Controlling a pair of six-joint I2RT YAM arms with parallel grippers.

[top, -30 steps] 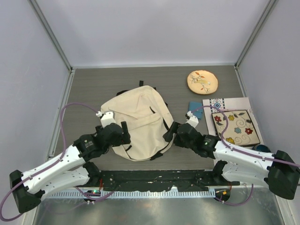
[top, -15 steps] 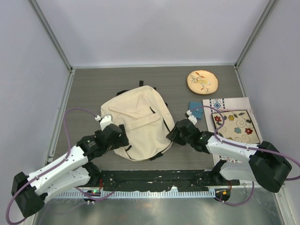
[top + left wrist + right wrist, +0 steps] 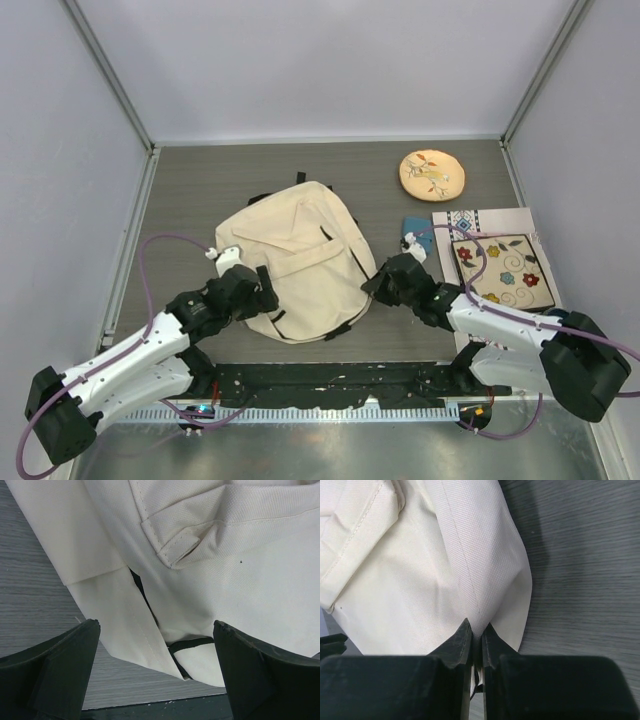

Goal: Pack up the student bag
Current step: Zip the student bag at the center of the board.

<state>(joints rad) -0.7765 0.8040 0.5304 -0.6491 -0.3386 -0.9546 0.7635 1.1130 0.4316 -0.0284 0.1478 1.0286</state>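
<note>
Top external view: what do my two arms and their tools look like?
Both arms match: the left arm and right arm have white link shells with black joint housings and black bases. A thin purple cable loops loosely along each. The left tool and right tool have matte black, wedge-shaped fingers tapering to narrow tips.

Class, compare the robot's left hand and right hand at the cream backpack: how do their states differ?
The left hand stands wide open; the right hand is pinched shut. The left hand grips nothing, hovering over the student bag; the right hand nips a fold of fabric at the bag's edge. Both sit at the bag's near end, on opposite sides.
</note>
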